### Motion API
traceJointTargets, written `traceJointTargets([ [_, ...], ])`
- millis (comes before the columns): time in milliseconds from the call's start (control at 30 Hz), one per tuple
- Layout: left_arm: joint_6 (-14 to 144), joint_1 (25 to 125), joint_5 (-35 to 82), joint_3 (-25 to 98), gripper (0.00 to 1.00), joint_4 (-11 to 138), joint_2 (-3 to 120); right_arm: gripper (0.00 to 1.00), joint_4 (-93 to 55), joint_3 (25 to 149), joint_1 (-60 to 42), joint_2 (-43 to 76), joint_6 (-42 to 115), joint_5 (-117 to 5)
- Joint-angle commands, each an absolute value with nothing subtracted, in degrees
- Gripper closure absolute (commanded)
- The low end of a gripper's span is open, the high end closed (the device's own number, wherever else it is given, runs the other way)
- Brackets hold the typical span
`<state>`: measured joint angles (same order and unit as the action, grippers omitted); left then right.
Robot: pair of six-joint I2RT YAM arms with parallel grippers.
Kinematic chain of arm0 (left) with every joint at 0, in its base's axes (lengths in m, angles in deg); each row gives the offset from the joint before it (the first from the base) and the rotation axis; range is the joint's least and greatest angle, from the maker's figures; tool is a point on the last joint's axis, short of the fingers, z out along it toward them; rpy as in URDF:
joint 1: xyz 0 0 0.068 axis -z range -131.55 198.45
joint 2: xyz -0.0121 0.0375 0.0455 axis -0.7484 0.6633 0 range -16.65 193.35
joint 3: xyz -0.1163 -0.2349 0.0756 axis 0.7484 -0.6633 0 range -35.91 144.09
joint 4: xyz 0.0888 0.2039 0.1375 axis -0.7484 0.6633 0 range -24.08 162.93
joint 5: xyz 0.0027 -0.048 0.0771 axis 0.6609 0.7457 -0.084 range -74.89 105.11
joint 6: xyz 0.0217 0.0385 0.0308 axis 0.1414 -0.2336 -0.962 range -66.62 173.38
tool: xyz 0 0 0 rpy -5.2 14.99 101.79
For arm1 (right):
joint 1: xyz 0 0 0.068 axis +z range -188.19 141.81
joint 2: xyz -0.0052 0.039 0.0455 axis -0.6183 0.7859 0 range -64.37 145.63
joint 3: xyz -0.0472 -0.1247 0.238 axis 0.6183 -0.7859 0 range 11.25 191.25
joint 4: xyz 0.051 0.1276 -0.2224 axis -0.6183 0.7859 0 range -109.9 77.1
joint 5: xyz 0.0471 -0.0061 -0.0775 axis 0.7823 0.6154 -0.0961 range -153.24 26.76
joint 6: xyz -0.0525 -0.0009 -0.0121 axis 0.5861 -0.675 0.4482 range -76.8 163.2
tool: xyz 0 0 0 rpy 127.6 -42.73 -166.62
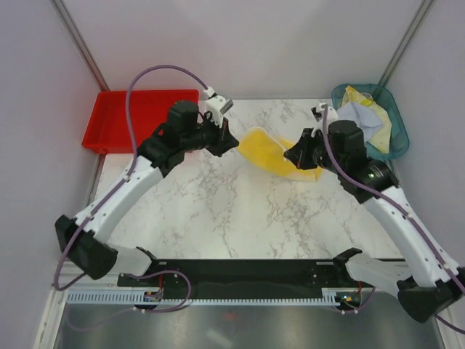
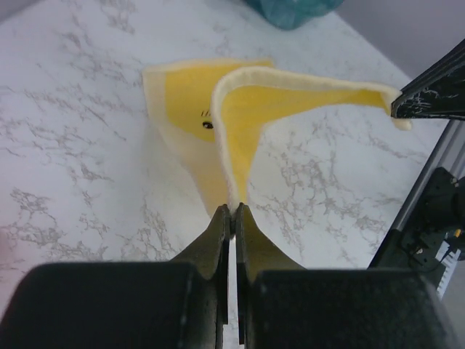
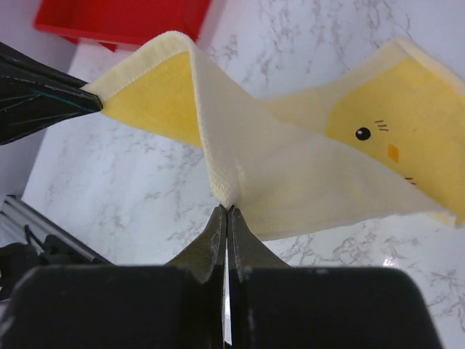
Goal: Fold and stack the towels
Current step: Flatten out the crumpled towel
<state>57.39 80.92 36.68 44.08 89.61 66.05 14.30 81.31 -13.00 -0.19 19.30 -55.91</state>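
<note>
Closest to the lens in each wrist view we get a pair of black fingers pressed right together. Left gripper [image 2: 232,213] is pinched on a cream-hemmed edge of the yellow towel [image 2: 290,109] — no gap between the jaws beyond the cloth itself. Right gripper [image 3: 227,211] is the same story, clamped tight on another bit of that hem.

From the top view we see both arms meeting at upper centre of the frame. The towel is strung between them over the marble table [image 1: 240,211] and sags in the middle. Its lower part looks like it touches the tabletop, though we can't say for sure. Part of the cloth is lifted and curled over the rest, so it's half doubled. On the right wrist view a chick face [image 3: 378,142] — black eye, orange beak — shows at the right of the frame.

Other towels [image 1: 367,116] sit bunched in the teal basket [image 1: 398,142] at upper right. Red tray [image 1: 138,116] is over at upper left, well apart from the yellow towel.
</note>
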Motion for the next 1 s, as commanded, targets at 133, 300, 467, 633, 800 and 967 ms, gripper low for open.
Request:
traceJointTargets([
  [133, 66.2, 89.7, 30.8, 40.1, 0.98, 96.1, 43.6, 1.0, 16.3, 83.3, -11.8, -21.1, 19.7, -44.1],
  [300, 69.6, 93.8, 31.1, 39.0, 0.98, 96.5, 39.5, 1.0, 13.6, 88.8, -11.8, -26.0, 16.2, -42.1],
  [467, 70.3, 94.9, 28.0, 47.1, 0.98, 97.4, 41.0, 1.0, 12.8, 94.3, -11.8, -20.3, 17.8, -44.8],
  [633, 65.6, 94.8, 13.7, 57.6, 0.98, 103.0, 49.0, 1.0, 12.4, 99.7, -11.8, -14.4, 19.8, -53.3],
  [800, 64.4, 89.1, 8.5, 61.4, 0.98, 104.2, 59.9, 1.0, 11.2, 95.1, -11.8, -6.2, 24.9, -61.0],
  [967, 64.8, 78.2, 18.3, 60.1, 0.98, 100.7, 70.3, 1.0, 2.1, 90.1, -13.8, 3.4, 29.6, -61.8],
])
